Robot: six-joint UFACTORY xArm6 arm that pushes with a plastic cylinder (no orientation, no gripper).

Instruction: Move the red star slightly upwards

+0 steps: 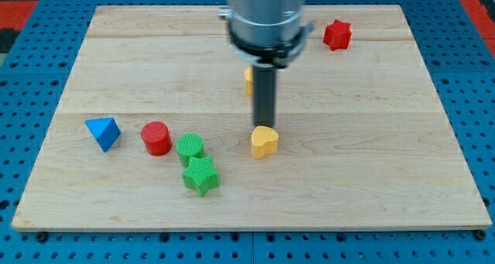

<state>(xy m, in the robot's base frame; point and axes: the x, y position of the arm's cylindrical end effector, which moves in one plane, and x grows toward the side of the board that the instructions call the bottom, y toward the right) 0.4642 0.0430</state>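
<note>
**Red star far from my tip**

Red star (pixel 337 35) sits near the wooden board's (pixel 139 63) top edge, up and to the view's right of my tip (pixel 264 126). With no pincer, the tip holds nothing and touches the yellow heart (pixel 264 142). Risk: an overlong push could send the star off the board.
</note>
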